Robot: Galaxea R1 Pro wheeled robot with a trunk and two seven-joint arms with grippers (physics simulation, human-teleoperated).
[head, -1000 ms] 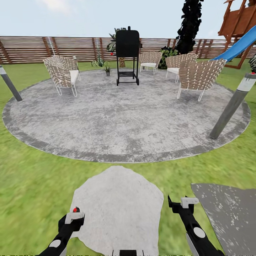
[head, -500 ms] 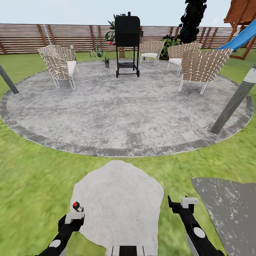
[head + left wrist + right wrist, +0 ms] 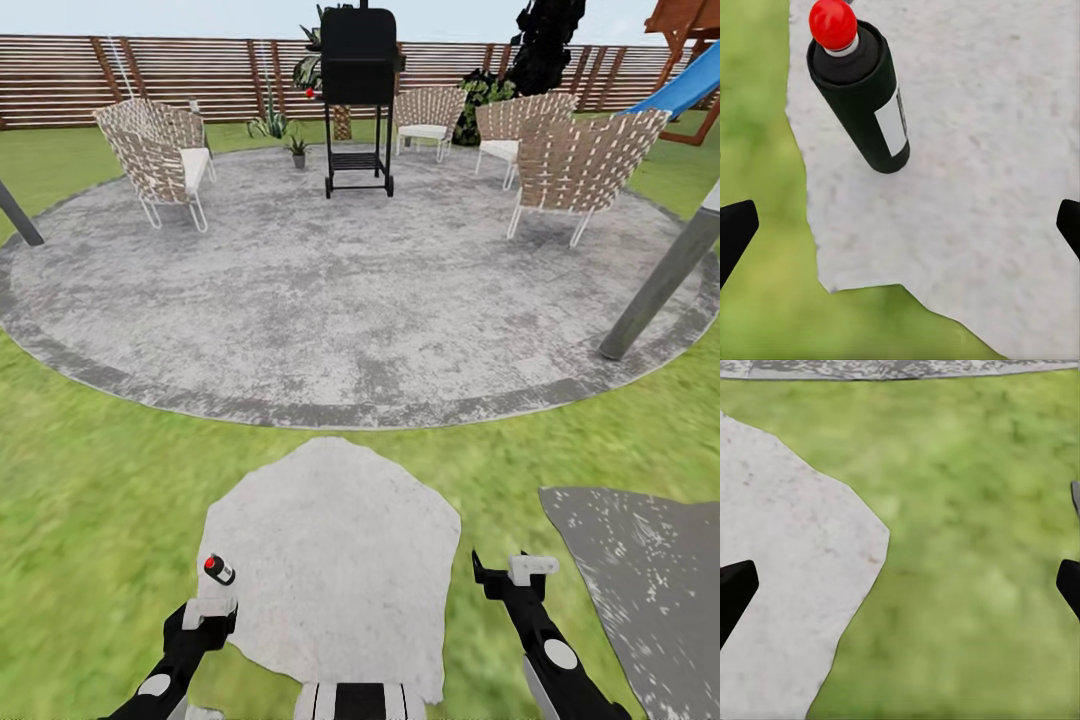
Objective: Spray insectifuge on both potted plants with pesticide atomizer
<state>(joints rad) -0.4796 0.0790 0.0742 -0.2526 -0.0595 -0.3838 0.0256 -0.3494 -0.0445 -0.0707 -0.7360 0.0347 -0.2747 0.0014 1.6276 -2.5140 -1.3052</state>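
The view has tipped down toward the pale stepping stone point(image 3: 330, 560), where the pesticide atomizer point(image 3: 859, 90) stands ahead of the spread, empty left gripper point(image 3: 900, 232); the right gripper point(image 3: 900, 592) gapes over grass; pickup nears.

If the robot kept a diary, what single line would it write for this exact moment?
place: lawn before round grey paved patio | black red-capped spray bottle: on pale stepping stone, ungrasped | left pincer: open | right pincer: open, empty

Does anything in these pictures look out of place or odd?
No: the pesticide atomizer, a black bottle with a red cap, stands upright on the pale stepping stone near its grass edge. It sits ahead of the open left claw, not gripped. Nothing looks spilled or damaged.
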